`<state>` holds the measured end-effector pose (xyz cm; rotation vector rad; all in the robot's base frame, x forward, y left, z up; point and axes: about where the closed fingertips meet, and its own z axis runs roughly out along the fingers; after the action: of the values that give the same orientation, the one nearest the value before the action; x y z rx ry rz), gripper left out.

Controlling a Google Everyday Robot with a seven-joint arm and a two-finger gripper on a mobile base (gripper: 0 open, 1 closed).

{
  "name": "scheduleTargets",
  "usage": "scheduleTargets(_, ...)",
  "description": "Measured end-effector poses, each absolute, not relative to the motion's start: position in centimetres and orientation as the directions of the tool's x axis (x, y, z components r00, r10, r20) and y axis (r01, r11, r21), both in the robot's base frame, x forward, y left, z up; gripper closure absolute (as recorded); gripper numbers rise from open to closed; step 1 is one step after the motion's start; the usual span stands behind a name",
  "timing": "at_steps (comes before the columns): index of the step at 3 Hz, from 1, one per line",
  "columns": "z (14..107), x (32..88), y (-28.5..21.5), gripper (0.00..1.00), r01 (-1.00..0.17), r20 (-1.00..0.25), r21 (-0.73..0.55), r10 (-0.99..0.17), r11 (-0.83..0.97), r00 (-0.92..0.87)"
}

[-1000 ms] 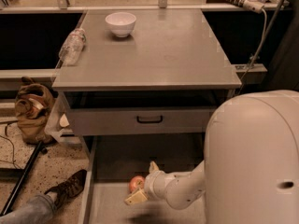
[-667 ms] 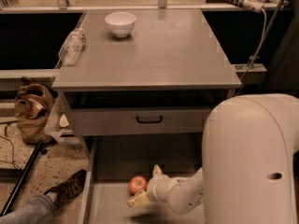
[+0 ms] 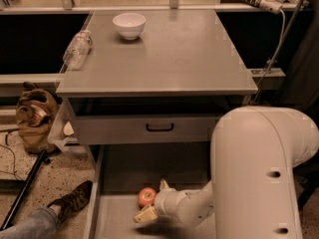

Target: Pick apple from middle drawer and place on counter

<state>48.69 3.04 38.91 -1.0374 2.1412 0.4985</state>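
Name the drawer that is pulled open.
The middle drawer, the lower one: it juts out with the apple and the open gripper inside it. The handled drawer front above sits back under the counter.

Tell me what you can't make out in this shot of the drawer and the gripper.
- Middle drawer: right side hidden behind the robot's arm, front cut off by the bottom edge of the camera view.
- Gripper, open around the apple in the drawer: whether its fingers touch the apple is unclear in the camera view.
- Bottle on the counter: label too small to read.
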Motion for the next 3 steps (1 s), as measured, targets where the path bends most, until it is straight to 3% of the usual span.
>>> scheduleTargets(2, 37.3, 49.39, 4.74, 0.0, -0.821, -0.729, 0.058, -0.538, 0.568, -0.423)
scheduleTargets(3, 37.3, 49.39, 4.74, 0.18, -0.821, -0.729, 0.058, -0.538, 0.568, -0.423)
